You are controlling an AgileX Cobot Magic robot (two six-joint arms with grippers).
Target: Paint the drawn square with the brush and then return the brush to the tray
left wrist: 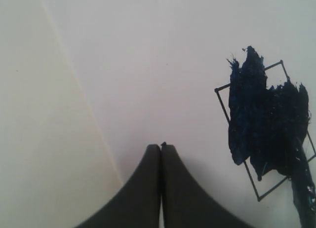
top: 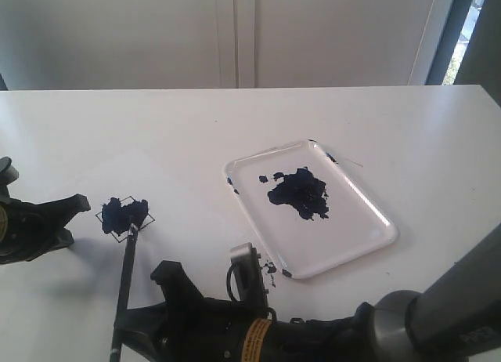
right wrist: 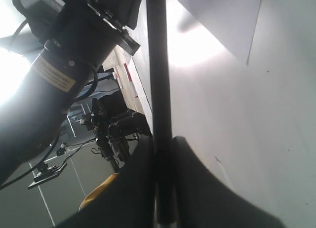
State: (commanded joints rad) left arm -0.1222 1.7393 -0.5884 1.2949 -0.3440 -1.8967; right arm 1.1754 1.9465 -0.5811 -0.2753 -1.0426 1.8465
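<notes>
The drawn square [top: 124, 215] lies at the left on white paper, mostly covered by a dark blue paint blotch; in the left wrist view the drawn square [left wrist: 266, 124] shows thin corners around the paint. The brush [top: 125, 284] slants from the square's near edge toward the front, its wet tip [left wrist: 302, 186] on the square's corner. My right gripper [top: 124, 328] is shut on the brush handle [right wrist: 159, 90] near its rear end. Left of the square, my left gripper [top: 81, 200] rests shut and empty [left wrist: 161, 146]. The tray [top: 368, 244], with a blue-black puddle, sits to the right.
Small paint smears [top: 270, 268] mark the table by the tray's near corner. An edge of the paper sheet [left wrist: 79, 85] runs diagonally in front of the left gripper. The table's far edge [top: 250, 88] meets a pale wall.
</notes>
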